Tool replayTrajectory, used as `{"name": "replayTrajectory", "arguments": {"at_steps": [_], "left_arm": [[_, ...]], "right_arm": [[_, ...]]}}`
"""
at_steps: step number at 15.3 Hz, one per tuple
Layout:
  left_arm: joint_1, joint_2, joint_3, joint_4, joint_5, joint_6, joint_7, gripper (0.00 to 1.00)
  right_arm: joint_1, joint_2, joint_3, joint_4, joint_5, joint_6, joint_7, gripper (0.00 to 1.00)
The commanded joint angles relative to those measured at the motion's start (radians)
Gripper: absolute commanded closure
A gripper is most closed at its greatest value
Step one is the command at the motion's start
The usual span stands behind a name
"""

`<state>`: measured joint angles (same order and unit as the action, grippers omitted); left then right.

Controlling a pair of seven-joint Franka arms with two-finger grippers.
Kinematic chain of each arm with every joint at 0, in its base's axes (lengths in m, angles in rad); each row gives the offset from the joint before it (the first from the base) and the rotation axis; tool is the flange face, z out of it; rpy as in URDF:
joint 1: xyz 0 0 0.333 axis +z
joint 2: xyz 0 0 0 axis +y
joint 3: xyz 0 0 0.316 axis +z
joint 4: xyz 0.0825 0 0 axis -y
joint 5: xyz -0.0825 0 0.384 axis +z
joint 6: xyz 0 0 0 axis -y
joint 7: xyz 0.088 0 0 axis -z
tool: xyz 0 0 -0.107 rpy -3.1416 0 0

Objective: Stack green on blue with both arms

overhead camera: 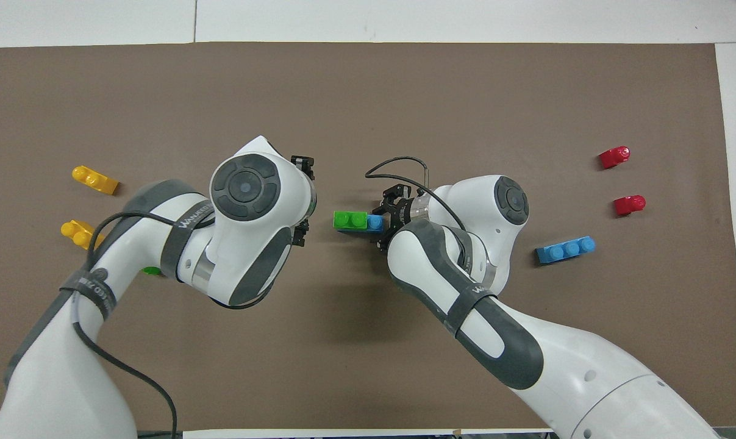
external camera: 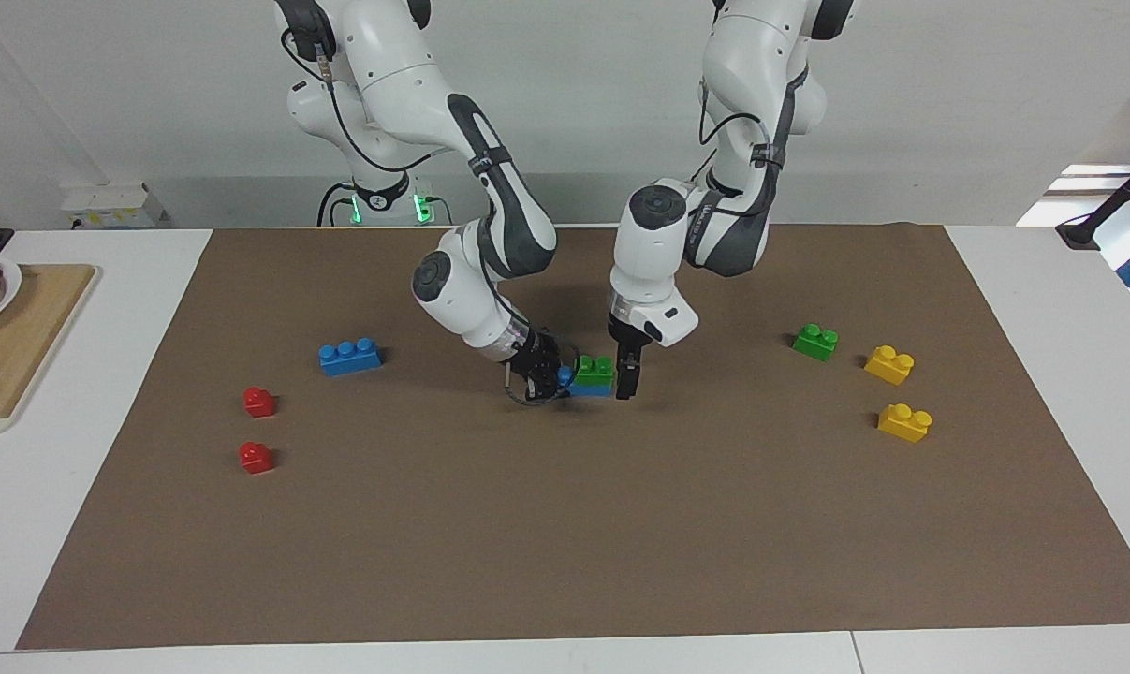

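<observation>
Item: one two-brick stack at mid-mat, dial centred on it, twelve pointing away from the robots. Green brick point(external camera: 594, 365), two studs, sits seated on the blue brick point(external camera: 588, 386), which lies flat on the brown mat point(external camera: 565, 524). The green covers the blue's nine o'clock end, leaving one blue stud bare at the three o'clock end. The stack's long axis runs nine to three. Left gripper point(external camera: 627, 379): at nine o'clock, just beside the stack and clear of it, well above the mat, fingers standing wide apart with nothing between them. Right gripper point(external camera: 538, 370): at three o'clock, hard up against the bare blue end, angled in low. Whether its fingers grip the blue brick or have let go, I cannot tell from here. Spare blue brick point(external camera: 350, 357): well out toward three, at the right arm's end. Spare green brick point(external camera: 815, 342): well out toward nine, at the left arm's end, near two yellow bricks point(external camera: 889, 364). Two red bricks point(external camera: 258, 402) lie out past the spare blue one. Judgement: the stack looks made. What remains turns on the right gripper backing straight out toward three, along the long axis, so the blue brick is not dragged or twisted.
</observation>
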<state>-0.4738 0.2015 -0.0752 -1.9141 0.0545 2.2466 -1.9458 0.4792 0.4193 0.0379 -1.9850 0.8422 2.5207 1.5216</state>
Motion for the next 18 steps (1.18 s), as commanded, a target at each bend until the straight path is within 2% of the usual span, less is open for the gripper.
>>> {"name": "replayTrajectory", "arguments": {"at_steps": [1,4,6,9,12,16,18], "left_arm": [[0.062,-0.089,-0.005,-0.016,0.008,-0.076,0.097,0.00],[0.141,-0.117,-0.005,0.006,0.008,-0.126,0.246,0.00],[0.199,-0.119,0.000,0.032,0.007,-0.156,0.344,0.00],[0.286,-0.161,0.002,0.033,0.007,-0.173,0.548,0.00],[0.378,-0.203,0.003,0.033,-0.001,-0.237,0.927,0.00],[0.464,-0.235,0.008,0.040,-0.005,-0.301,1.330,0.00],[0.489,-0.238,0.009,0.061,-0.007,-0.331,1.499,0.00]], "right_arm": [[-0.014,0.010,-0.006,-0.002,0.029,0.030,-0.046,0.09],[-0.063,-0.045,-0.012,0.000,0.017,-0.026,-0.054,0.02],[-0.146,-0.091,-0.015,0.021,-0.015,-0.139,-0.084,0.00],[-0.272,-0.112,-0.013,0.110,-0.176,-0.311,-0.182,0.00],[-0.333,-0.116,-0.012,0.219,-0.346,-0.456,-0.408,0.00],[-0.422,-0.149,-0.016,0.276,-0.406,-0.578,-0.804,0.00],[-0.450,-0.178,-0.015,0.296,-0.496,-0.637,-0.944,0.00]]}}
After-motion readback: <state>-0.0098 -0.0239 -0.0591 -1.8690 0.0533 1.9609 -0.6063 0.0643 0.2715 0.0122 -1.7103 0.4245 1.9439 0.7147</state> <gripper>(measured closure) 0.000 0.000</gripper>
